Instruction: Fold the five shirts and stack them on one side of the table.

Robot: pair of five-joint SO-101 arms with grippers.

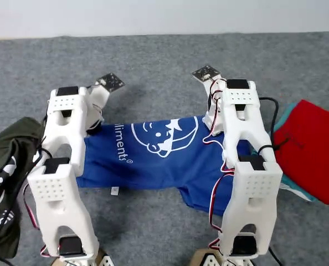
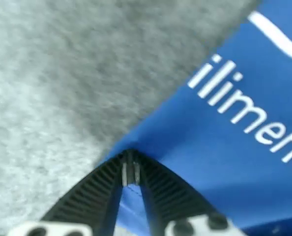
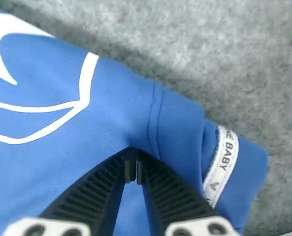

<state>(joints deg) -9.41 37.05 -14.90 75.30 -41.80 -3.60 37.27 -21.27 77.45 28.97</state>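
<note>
Grey table [image 1: 164, 61], blue shirt [image 1: 153, 160] crosswise, collar [image 3: 222, 164] rightward

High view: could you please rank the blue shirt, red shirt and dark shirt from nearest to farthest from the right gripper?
1. Blue shirt, table centre, pinched in the right gripper.
2. Red shirt, on that arm's outer side.
3. Dark shirt, far off on the left side.

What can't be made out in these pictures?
High view:
Left arm and right arm cover parts of the blue shirt.
The picture's edge cuts off the dark shirt.
The red shirt covers most of the teal cloth beneath.
Wrist views: left claw and right claw hide the pinched fabric.
</note>
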